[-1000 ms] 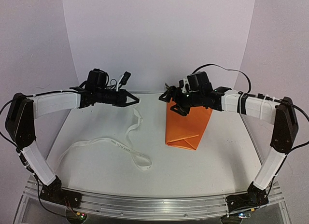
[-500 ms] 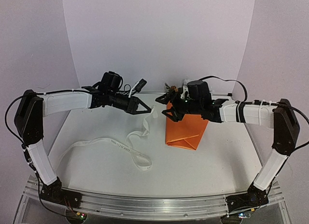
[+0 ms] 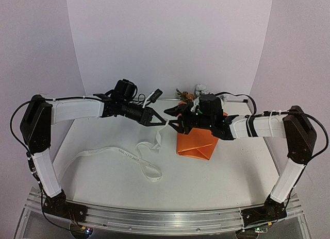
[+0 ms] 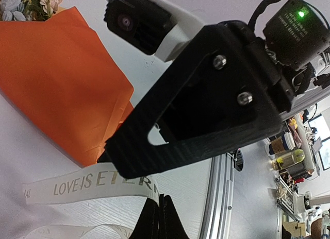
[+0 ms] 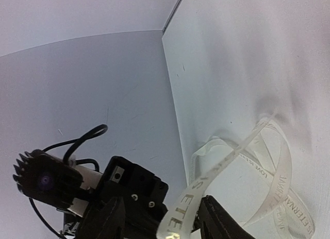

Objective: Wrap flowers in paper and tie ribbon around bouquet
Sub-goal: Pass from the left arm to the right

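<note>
My left gripper [image 3: 164, 123] is clamped tight on the ribbon [image 3: 111, 152], holding one end up above the table [image 3: 232, 182]. The rest trails down in loops to my left. My right gripper [image 3: 171, 120] has its fingers apart, either side of that raised stretch. The bouquet [image 3: 193, 143] lies below my right wrist, blossoms at its far end.

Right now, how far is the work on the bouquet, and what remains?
Done: the orange paper is folded into a cone around the flowers, and this bouquet lies on the table. In hand: the left gripper pinches a raised end of the ribbon, and the right gripper has open jaws either side of it. Left: the ribbon is not yet around the bouquet; nothing is tied.
</note>
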You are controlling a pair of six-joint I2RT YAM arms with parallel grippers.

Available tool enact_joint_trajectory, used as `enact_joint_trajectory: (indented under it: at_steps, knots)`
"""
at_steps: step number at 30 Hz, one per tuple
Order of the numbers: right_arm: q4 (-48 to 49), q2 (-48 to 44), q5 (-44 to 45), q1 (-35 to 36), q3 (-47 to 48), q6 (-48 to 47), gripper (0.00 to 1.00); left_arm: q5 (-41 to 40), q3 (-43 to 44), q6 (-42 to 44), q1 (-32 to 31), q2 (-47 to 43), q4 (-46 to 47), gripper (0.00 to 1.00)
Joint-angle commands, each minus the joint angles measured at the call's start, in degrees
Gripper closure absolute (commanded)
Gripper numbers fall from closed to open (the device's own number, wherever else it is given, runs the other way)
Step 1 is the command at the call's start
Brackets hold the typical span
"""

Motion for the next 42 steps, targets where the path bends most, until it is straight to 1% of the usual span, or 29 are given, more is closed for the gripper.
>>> enact_joint_trajectory:
  at_steps: [1, 8, 13, 17, 20, 22, 24, 25, 26, 27, 29, 31, 33, 34, 37, 39, 41, 42]
  knots:
    - [4.5, 0.2, -0.5, 0.3, -2.9, 2.6, 0.48, 0.3, 2.2, 0.4, -0.3, 0.0, 1.2, 1.00]
    - [6.4, -0.1, -0.7, 0.9, -3.8, 3.7, 0.47, 0.5, 2.7, 0.4, -0.5, 0.9, 1.0, 1.00]
    - [7.5, 0.1, -1.1, 1.2, -3.9, 4.6, 0.52, 0.7, 2.6, 0.4, -0.5, 1.3, 1.1, 1.00]
    - [8.3, 0.2, -1.4, 1.2, -4.3, 4.9, 0.57, 1.4, 3.0, 0.3, -0.6, 2.0, 0.8, 1.00]
    - [8.4, 0.4, -1.5, 1.2, -4.2, 4.9, 0.67, 1.5, 2.8, 0.3, -0.6, 2.1, 0.7, 1.00]
    - [8.4, 0.8, -1.8, 1.2, -4.0, 4.8, 0.76, 1.0, 2.5, 0.1, -0.5, 1.9, 0.8, 0.99]
    - [8.3, 1.1, -2.0, 1.2, -3.7, 4.4, 0.87, -0.2, 1.5, -0.9, -0.5, 1.3, 1.6, 0.94]
    - [8.3, 1.0, -1.9, 1.2, -3.7, 4.2, 0.93, -0.9, 0.8, -2.0, -0.5, 0.5, 2.6, 0.90]
    - [8.1, 0.9, -1.7, 1.2, -3.7, 3.7, 0.98, -2.4, -0.7, -3.8, -0.4, -0.4, 4.5, 0.86]
    - [7.8, 0.7, -1.5, 1.2, -3.7, 3.2, 1.00, -4.3, -2.3, -6.0, -0.4, -1.5, 6.5, 0.81]
    - [5.6, 0.0, -0.6, 1.1, -3.6, 1.1, 1.00, -9.6, -6.1, -11.2, -0.1, -4.1, 10.2, 0.64]
    - [2.5, -1.0, 0.4, 1.1, -3.2, -1.9, 1.00, -16.0, -9.9, -16.1, 0.5, -7.3, 11.9, 0.55]
    - [-2.4, -2.7, 1.9, 1.1, -2.9, -5.5, 1.00, -22.0, -13.3, -20.4, 1.1, -11.0, 11.3, 0.47]
    - [-5.5, -3.8, 3.2, 1.1, -2.7, -7.9, 1.00, -26.4, -14.9, -22.6, 1.6, -13.0, 10.2, 0.45]
    - [-13.6, -6.9, 7.2, 1.1, -1.8, -15.3, 1.00, -36.0, -19.8, -30.2, 3.2, -18.0, 3.6, 0.41]
    - [-17.1, -8.6, 9.8, 1.1, -1.4, -18.9, 1.00, -45.2, -21.3, -35.4, 3.5, -21.0, -3.5, 0.41]
    - [-20.3, -10.1, 11.8, 1.1, -1.3, -22.1, 1.00, -53.5, -22.5, -43.4, 3.6, -23.2, -12.1, 0.39]
    - [-21.1, -10.7, 12.6, 1.1, -1.4, -22.8, 1.00, -55.7, -23.7, -46.7, 3.6, -24.4, -14.4, 0.38]
